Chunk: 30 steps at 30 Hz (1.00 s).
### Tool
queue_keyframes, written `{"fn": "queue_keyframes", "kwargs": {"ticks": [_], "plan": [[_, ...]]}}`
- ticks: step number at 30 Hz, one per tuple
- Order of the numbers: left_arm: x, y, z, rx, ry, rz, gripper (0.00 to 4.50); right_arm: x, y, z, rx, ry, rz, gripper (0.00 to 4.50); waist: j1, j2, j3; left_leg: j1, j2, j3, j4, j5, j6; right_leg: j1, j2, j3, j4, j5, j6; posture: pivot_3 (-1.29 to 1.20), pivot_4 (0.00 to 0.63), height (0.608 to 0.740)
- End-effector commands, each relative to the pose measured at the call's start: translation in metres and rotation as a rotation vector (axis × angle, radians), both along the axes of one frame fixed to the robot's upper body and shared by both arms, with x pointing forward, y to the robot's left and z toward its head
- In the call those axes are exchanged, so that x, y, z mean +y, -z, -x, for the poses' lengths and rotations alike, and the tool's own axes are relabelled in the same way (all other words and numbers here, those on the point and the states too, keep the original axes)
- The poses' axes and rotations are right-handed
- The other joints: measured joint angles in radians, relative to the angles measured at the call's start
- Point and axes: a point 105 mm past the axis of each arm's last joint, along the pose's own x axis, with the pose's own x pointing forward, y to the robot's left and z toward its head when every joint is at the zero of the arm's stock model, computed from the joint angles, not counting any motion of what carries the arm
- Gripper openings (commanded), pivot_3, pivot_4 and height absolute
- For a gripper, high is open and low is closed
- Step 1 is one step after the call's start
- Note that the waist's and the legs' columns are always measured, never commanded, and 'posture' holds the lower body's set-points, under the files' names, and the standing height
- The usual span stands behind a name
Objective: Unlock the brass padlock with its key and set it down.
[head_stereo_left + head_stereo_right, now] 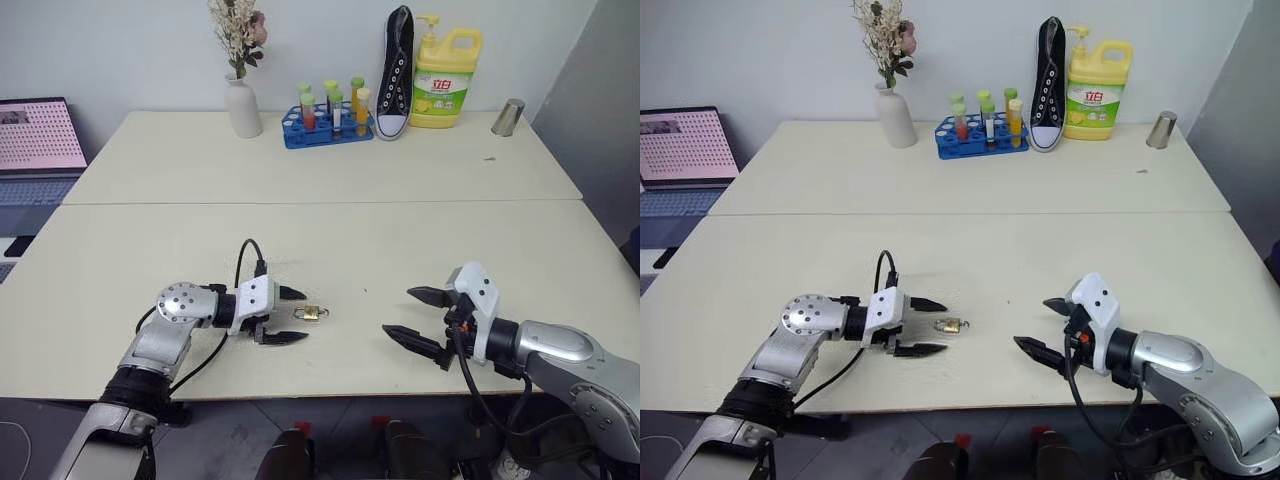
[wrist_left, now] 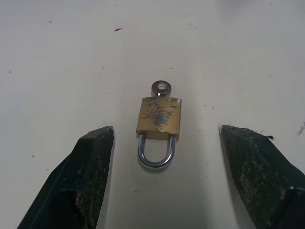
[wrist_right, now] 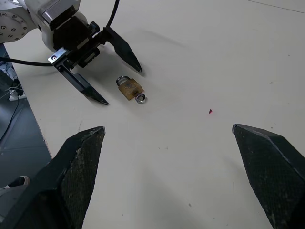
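The brass padlock (image 2: 158,119) lies flat on the cream table (image 1: 300,240), near its front edge and left of centre. Its silver shackle (image 2: 156,155) points toward my left gripper. The key (image 2: 161,88) sticks out of the lock's far end, with only its round head showing. My left gripper (image 1: 303,315) is open, one finger on either side of the padlock, touching neither lock nor key. My right gripper (image 1: 398,311) hovers open further to the right, apart from the lock and holding nothing. The right wrist view shows the padlock (image 3: 129,88) beside the left gripper's fingers (image 3: 125,50).
Along the table's far edge stand a white vase of dried flowers (image 1: 241,105), a blue rack of tubes (image 1: 328,128), a black sneaker (image 1: 396,70), a yellow detergent bottle (image 1: 445,80) and a metal cup (image 1: 508,117). A laptop (image 1: 38,135) sits off the table to the left.
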Motion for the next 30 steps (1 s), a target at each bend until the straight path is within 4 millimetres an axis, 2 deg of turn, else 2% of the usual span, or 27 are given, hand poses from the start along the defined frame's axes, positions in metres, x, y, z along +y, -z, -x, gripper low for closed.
{"fn": "queue_keyframes", "kwargs": {"ticks": [1,5,8,11,14,21,23,26,30], "plan": [[-0.011,-0.002,0.002,0.013,0.033,0.001,3.79,0.004,-0.010,0.002,-0.038,-0.018,-0.014,4.50,0.000,0.000,0.000,0.000,0.000,0.000,0.000,0.000,0.000,0.000,0.000,0.000,0.000,0.000,0.000,0.00,0.150,0.740],[-0.013,0.007,0.001,0.036,0.055,-0.052,3.79,0.005,-0.011,0.003,-0.038,-0.020,-0.013,4.50,0.001,0.000,0.000,0.000,-0.001,0.000,0.000,0.000,0.000,0.000,0.000,0.000,0.000,0.000,0.000,0.00,0.150,0.740],[-0.007,0.016,0.001,0.053,0.060,-0.110,3.79,0.005,-0.011,0.005,-0.038,-0.020,-0.012,4.50,0.001,0.000,0.000,0.000,-0.001,0.000,0.000,0.000,0.000,0.000,0.000,0.000,0.000,0.000,0.000,0.00,0.150,0.740],[-0.006,0.017,-0.002,0.060,0.049,-0.110,3.79,0.005,-0.011,0.005,-0.037,-0.017,-0.011,4.50,0.001,0.001,-0.001,0.000,0.000,0.000,0.000,0.000,0.000,0.001,0.000,0.000,0.000,0.000,0.000,0.00,0.150,0.740],[-0.006,0.020,-0.005,0.061,0.039,-0.135,3.22,0.005,-0.011,0.006,-0.040,-0.014,-0.009,4.50,0.002,0.001,-0.001,0.002,0.000,0.000,0.000,0.000,0.000,0.003,0.000,0.000,0.000,0.000,0.000,0.00,0.150,0.740],[-0.004,0.030,-0.009,0.054,0.001,-0.212,1.10,0.010,-0.015,0.012,-0.050,-0.051,-0.026,4.50,0.003,0.002,-0.001,0.018,0.000,0.000,-0.003,0.000,0.001,0.021,0.000,-0.002,-0.005,-0.001,0.002,0.00,0.150,0.740],[-0.006,0.030,-0.008,0.050,0.002,-0.206,0.96,0.011,-0.016,0.012,-0.059,-0.059,-0.026,4.50,0.003,0.003,-0.002,0.019,0.000,-0.001,-0.002,0.000,0.001,0.022,0.000,-0.002,-0.005,-0.001,0.002,0.00,0.150,0.740],[-0.017,0.012,-0.005,-0.057,0.047,-0.123,0.96,0.014,-0.018,0.013,-0.097,-0.085,-0.017,4.50,0.003,0.003,-0.002,0.019,0.000,-0.001,-0.002,0.000,0.001,0.022,0.000,-0.002,-0.005,-0.001,0.001,0.00,0.150,0.740],[-0.034,-0.032,-0.011,-0.406,0.118,0.011,0.96,0.018,-0.020,0.015,-0.107,-0.125,-0.034,4.50,0.007,0.001,-0.001,0.018,0.002,-0.002,-0.002,0.000,0.000,0.021,-0.001,-0.002,-0.006,-0.001,0.001,0.00,0.150,0.740]]}}
